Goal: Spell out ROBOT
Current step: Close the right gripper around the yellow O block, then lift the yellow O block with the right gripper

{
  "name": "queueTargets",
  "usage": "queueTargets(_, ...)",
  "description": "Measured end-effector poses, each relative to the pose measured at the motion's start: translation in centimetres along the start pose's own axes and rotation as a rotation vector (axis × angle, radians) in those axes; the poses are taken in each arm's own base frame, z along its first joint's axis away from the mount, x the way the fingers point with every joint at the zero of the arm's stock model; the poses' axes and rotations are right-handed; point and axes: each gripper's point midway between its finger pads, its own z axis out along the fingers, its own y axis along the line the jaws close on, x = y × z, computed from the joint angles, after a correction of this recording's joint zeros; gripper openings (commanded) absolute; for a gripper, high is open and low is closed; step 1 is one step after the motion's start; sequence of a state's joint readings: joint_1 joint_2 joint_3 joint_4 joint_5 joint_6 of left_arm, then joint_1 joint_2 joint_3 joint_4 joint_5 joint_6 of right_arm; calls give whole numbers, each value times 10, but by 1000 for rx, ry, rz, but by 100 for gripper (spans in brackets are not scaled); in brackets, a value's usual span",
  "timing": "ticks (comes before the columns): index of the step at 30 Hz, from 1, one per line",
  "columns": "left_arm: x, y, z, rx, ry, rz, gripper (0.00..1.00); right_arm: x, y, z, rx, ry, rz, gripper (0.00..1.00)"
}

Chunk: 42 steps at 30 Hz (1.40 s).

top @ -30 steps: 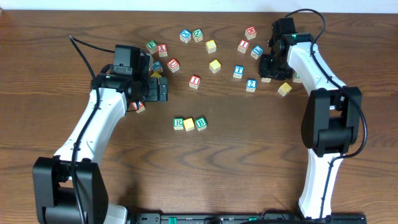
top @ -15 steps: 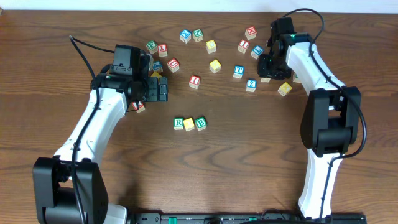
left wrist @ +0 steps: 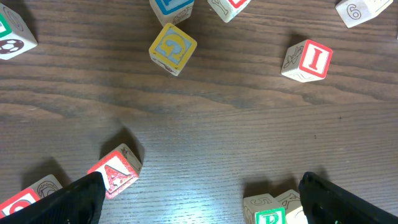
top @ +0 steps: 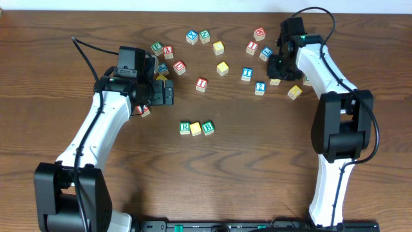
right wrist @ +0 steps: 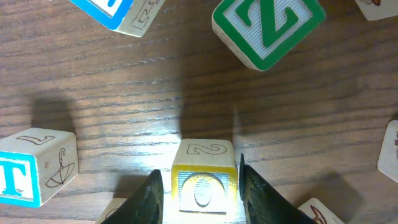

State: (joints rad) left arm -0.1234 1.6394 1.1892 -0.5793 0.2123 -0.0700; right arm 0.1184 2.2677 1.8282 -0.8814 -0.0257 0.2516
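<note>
The right arm has shifted slightly toward the far edge; the other cubes lie unmoved. The right fingers [right wrist: 152, 196] are part open over the yellow O cube [right wrist: 205, 180], near the T cube [right wrist: 37, 168]. The left fingers [left wrist: 81, 196] stand wide apart, empty. The wood is likely light, rigid and smooth: grip squarely at mid-height.

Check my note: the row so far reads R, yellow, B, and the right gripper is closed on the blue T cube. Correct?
No. The right gripper is part open over a yellow-faced cube, not the blue T cube, which lies free beside it; the right wrist view shows this. The rest stands.
</note>
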Motion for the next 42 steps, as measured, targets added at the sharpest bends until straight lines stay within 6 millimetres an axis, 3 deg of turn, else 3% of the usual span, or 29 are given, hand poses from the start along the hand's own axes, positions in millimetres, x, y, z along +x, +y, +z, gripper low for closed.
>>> queueTargets(8, 0, 0, 0, 0, 0, 0, 98, -6, 1, 2, -7, -27, -1, 35)
queueTargets(36, 0, 0, 0, 0, 0, 0, 98, 10, -3, 7, 7, 25, 1, 36)
queueTargets(42, 0, 0, 0, 0, 0, 0, 98, 8, -2, 7, 5, 20, 1, 29)
